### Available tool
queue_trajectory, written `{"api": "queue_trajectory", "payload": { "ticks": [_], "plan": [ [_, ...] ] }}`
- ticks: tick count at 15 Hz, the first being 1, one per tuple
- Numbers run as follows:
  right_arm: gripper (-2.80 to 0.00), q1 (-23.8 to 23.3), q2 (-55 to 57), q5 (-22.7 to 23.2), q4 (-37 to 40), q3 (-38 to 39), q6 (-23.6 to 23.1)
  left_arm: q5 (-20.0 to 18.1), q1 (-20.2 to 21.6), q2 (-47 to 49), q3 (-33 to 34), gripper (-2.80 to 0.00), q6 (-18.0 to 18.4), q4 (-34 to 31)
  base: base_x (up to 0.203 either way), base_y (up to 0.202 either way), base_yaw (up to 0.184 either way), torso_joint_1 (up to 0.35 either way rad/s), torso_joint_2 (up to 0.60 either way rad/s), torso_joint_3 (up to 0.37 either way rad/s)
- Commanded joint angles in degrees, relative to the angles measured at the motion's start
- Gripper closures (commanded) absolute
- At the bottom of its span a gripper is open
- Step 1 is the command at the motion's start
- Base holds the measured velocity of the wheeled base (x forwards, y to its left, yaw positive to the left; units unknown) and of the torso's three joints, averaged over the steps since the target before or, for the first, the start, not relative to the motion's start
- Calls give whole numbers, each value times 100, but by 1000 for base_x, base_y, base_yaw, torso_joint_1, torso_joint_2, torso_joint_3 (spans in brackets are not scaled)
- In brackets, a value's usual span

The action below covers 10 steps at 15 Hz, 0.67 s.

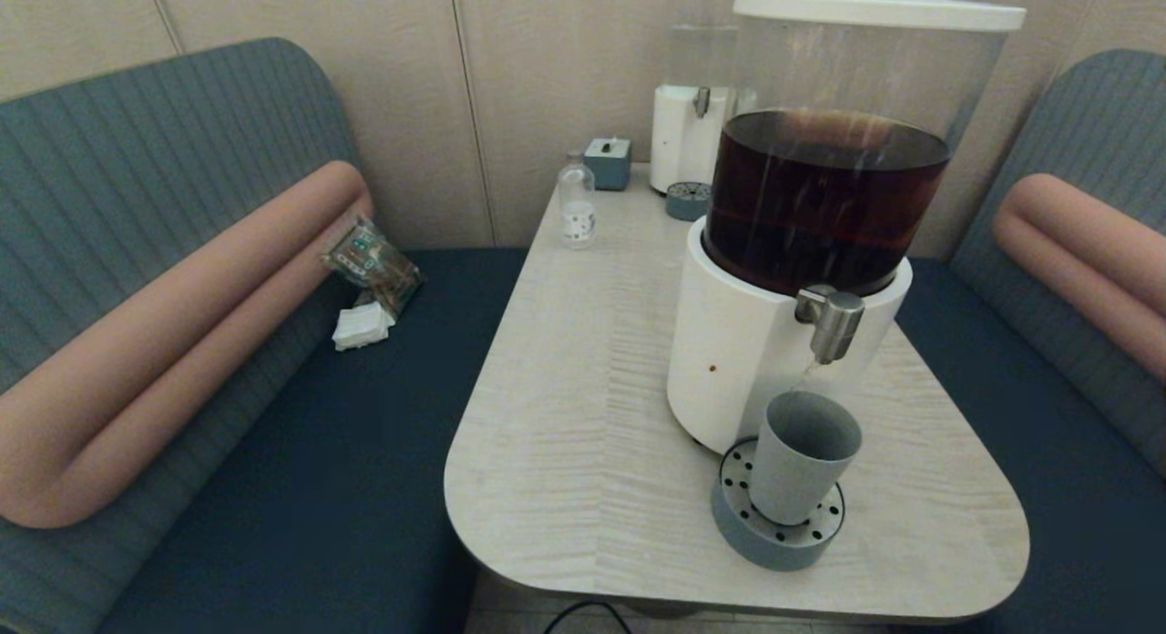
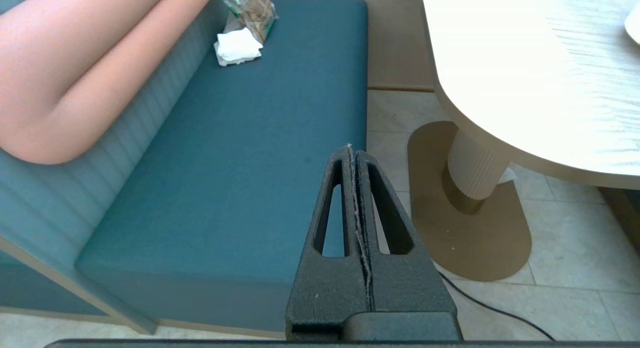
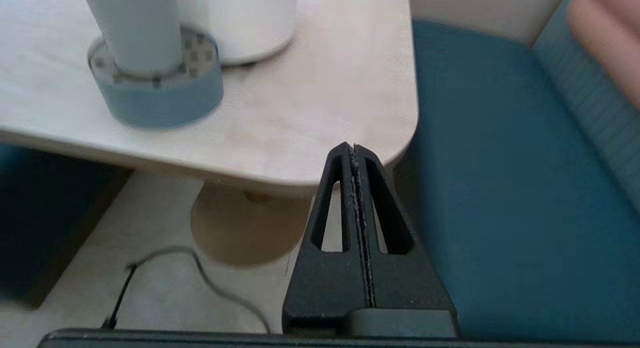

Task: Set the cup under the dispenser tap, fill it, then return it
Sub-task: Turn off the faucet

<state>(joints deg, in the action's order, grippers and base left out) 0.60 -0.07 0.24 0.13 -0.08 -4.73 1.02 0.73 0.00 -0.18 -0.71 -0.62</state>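
Head view shows the cup (image 1: 802,470) standing on the round drip tray (image 1: 738,516), right under the dispenser tap (image 1: 833,322). Neither arm shows there. The right gripper (image 3: 354,147) hangs low by the table (image 3: 300,113) edge, fingers pressed together, holding nothing. The left gripper (image 2: 350,148) is parked over the bench (image 2: 225,163), closed and empty too. To lift the cup well, the right gripper should open wide first, then come in level at the cup's middle. The big tank (image 1: 824,197) holds dark brown drink. What is inside the cup cannot be seen.

One cup (image 1: 802,465), two dispensers (image 1: 802,251), two drip trays (image 1: 774,525), one bottle (image 1: 576,201)
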Motion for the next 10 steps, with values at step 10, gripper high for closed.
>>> {"api": "queue_trajectory", "payload": {
  "ticks": [10],
  "plan": [
    [0, 2, -1, 87, 9, 10, -46, 4, 6, 9, 1, 0, -4, 1, 0, 0, 0, 0, 0, 0]
  ]
}}
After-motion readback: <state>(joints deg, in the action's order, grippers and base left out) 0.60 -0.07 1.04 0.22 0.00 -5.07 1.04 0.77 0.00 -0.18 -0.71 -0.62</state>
